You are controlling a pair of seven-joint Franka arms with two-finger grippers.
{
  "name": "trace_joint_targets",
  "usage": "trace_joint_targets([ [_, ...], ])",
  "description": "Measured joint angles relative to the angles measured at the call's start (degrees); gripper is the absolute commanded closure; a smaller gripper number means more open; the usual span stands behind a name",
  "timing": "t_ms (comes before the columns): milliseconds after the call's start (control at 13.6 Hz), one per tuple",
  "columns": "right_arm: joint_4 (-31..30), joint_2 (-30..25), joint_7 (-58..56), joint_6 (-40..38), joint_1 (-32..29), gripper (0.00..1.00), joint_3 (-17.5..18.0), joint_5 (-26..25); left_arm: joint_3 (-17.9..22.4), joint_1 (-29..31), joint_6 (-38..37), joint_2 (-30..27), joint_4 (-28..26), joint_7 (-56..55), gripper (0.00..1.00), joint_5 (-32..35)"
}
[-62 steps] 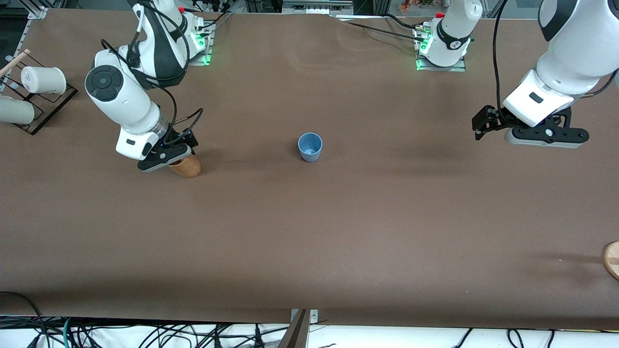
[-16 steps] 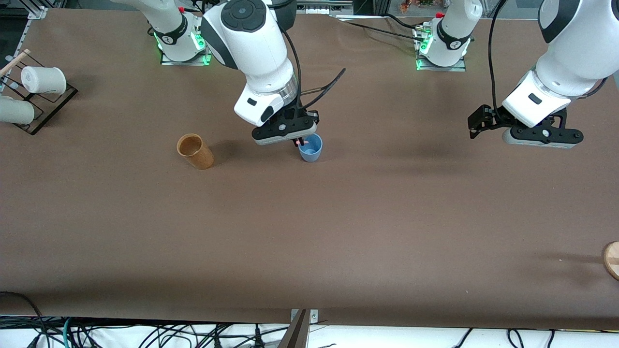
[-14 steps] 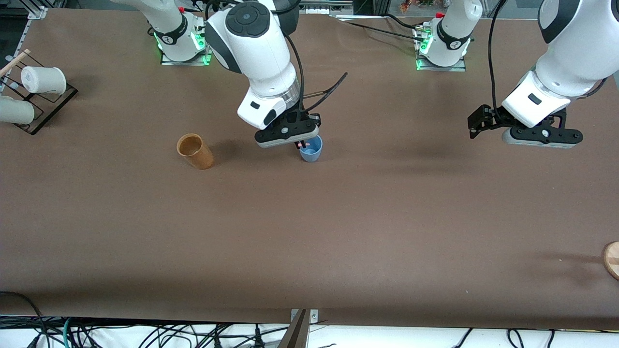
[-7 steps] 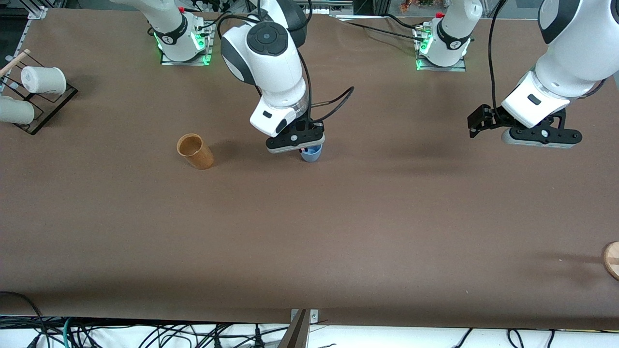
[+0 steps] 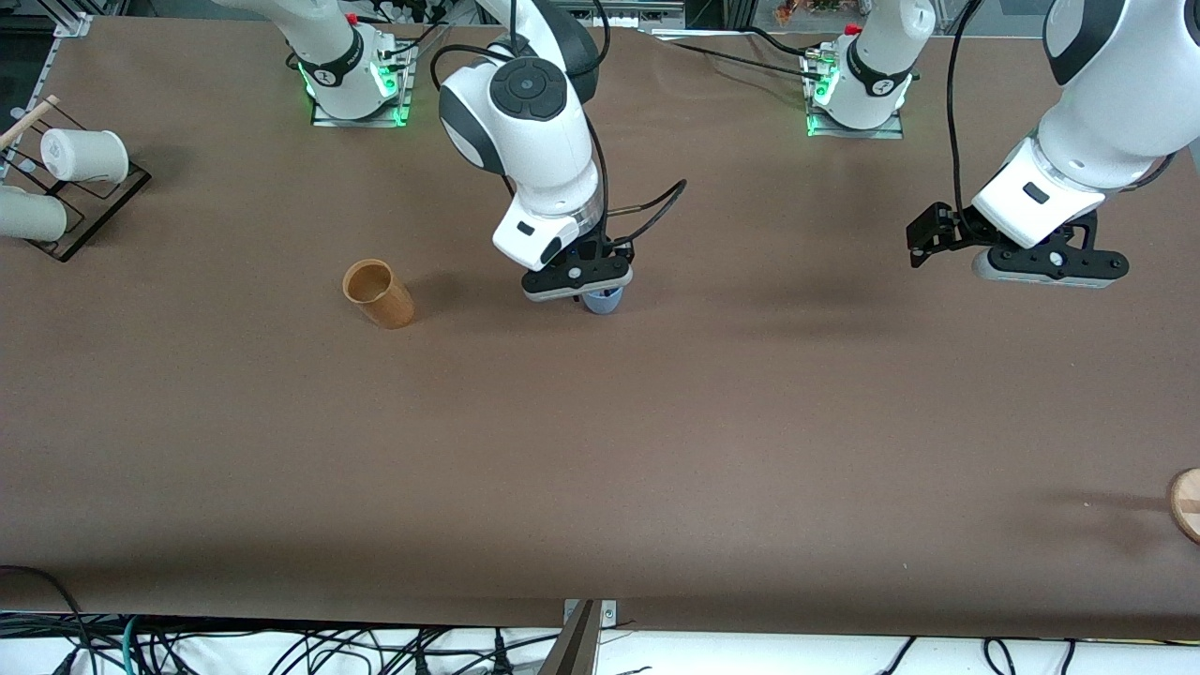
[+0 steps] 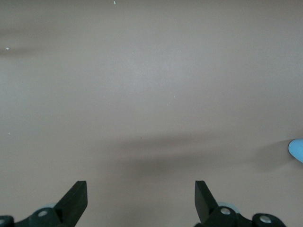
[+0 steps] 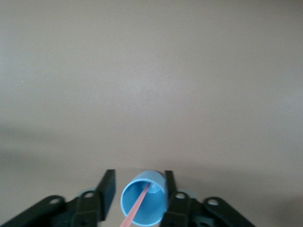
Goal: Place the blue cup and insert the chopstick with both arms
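Note:
The blue cup (image 5: 603, 302) stands upright mid-table, mostly hidden under my right gripper (image 5: 581, 285). In the right wrist view the cup (image 7: 150, 208) sits between the two fingers of the right gripper (image 7: 138, 187), which are apart on either side of its rim. The pink chopstick (image 7: 140, 203) leans inside the cup, its tip at the cup's bottom. My left gripper (image 5: 1050, 270) hangs open and empty above bare table at the left arm's end and waits; in its wrist view the left gripper (image 6: 141, 198) is wide open and a sliver of the blue cup (image 6: 297, 150) shows.
A brown wooden cup (image 5: 378, 293) stands beside the blue cup, toward the right arm's end. A black rack with white cups (image 5: 66, 178) is at that end's corner. A round wooden piece (image 5: 1186, 504) lies at the table edge at the left arm's end.
My right gripper left the brown cup, carried the pink chopstick over to the blue cup and came down over it. The left arm has barely moved.

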Motion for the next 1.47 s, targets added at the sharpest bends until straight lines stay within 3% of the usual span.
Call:
trace_joint_targets([
  [221,0.66,-1.22,0.12,-1.86,0.26,0.00,-0.68,-0.22,0.00,0.02,-0.01,0.01,0.01,0.00,0.00,0.00],
  [442,1.51,-6.96,-3.14,-10.01,-1.82,0.00,-2.51,-0.41,0.09,0.08,-0.02,0.02,0.03,0.00,0.00,0.00],
  [662,1.34,-13.45,-13.57,-19.43,-9.48,0.00,-2.93,-0.36,0.14,0.14,-0.02,0.02,0.04,0.00,0.00,0.00],
  [1030,-2.31,-20.57,-28.60,-28.17,-23.28,0.00,-3.15,-0.29,0.16,0.17,-0.03,0.03,0.10,0.00,0.00,0.00],
  [1472,-4.09,-24.19,-38.81,-32.99,-33.92,0.00,-3.10,1.28,0.20,0.28,-0.03,0.03,0.14,0.00,0.00,0.00],
])
